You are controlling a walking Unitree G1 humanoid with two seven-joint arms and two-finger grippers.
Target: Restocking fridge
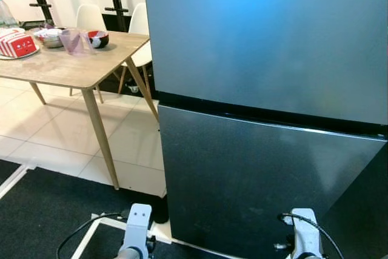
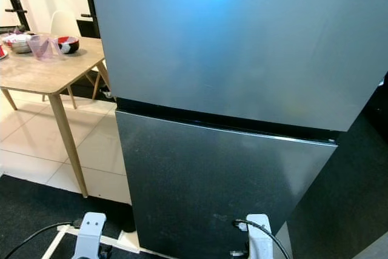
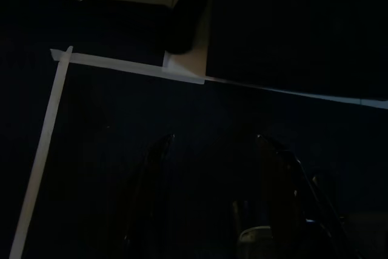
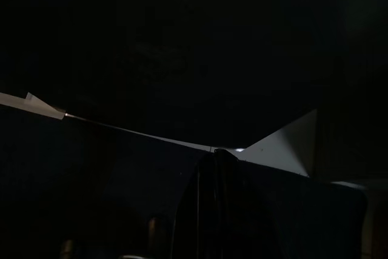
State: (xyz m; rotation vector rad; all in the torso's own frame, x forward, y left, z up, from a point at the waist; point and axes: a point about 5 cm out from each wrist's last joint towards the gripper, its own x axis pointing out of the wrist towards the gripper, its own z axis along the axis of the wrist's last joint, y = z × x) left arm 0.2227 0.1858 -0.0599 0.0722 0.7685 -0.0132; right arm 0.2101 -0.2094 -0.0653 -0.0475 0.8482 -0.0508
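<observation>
The fridge [image 1: 267, 89] stands directly before me at 12 o'clock, grey, both doors closed; the lower door [image 1: 254, 186] sits under a dark seam. My left arm [image 1: 134, 232] and right arm [image 1: 303, 235] hang low at 7 and 5 o'clock, idle. In the left wrist view my left gripper [image 3: 212, 198] has its fingers apart over black mat, near white floor tape [image 3: 121, 65]. In the right wrist view my right gripper [image 4: 218, 210] is too dark; I cannot tell its state. At 10 o'clock a wooden table [image 1: 66, 68] carries a red-and-white box [image 1: 18, 45], a pink cup [image 1: 76, 42] and a bowl [image 1: 98, 39].
</observation>
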